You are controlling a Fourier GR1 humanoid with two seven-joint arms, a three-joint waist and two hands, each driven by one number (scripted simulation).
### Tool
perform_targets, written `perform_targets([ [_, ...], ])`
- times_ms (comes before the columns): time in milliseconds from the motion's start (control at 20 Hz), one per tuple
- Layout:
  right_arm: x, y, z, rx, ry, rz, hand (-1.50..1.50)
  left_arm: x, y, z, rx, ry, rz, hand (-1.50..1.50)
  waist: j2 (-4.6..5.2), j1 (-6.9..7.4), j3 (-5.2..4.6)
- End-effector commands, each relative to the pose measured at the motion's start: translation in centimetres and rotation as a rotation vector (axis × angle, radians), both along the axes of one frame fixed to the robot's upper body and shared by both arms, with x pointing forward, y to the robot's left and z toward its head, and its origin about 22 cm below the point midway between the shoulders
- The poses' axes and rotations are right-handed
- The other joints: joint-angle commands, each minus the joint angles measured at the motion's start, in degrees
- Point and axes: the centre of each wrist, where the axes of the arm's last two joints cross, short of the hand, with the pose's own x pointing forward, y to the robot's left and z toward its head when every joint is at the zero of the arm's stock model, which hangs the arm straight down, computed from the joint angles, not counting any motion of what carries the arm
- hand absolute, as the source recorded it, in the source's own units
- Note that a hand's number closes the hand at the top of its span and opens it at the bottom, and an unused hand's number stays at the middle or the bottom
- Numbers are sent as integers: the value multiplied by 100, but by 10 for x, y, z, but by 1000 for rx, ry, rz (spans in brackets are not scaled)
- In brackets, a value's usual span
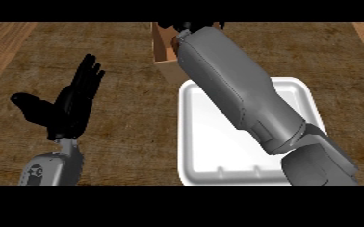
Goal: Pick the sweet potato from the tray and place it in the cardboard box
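My right forearm [235, 91] stretches from the lower right across the white tray [213, 163] to the cardboard box [162, 53] at the top middle. Only dark bits of my right hand [186, 26] show at the view's upper edge, over the box. The forearm hides most of the box's opening. No sweet potato shows on the visible part of the tray, but a reddish-brown bit of one shows at the box, beside my right wrist. At the left, my left hand [71, 106] rests open with its fingers up, away from the tray.
The wooden counter [121, 154] spreads between my left hand and the tray. A lighter wooden strip [13, 38] runs along the far left edge.
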Motion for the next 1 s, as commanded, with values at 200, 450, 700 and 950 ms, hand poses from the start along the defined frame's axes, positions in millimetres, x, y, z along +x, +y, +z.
perform_targets([
  [200, -12, -11, -9, 426, -226, -7, -150, -14, 5, -3, -17, 13, 30, 0, -78, -195, 7],
  [450, -16, -13, -32, 424, -288, -2, -150, -11, 20, -6, 9, 15, 46, 0, -56, -224, -4],
  [700, -35, -23, -62, 465, -322, 6, -150, -21, 43, 4, 4, 30, 55, 0, -133, -390, -1],
  [950, -52, -36, -73, 472, -321, 18, -150, -11, 28, 7, 6, 25, 80, 0, -165, -576, 0],
])
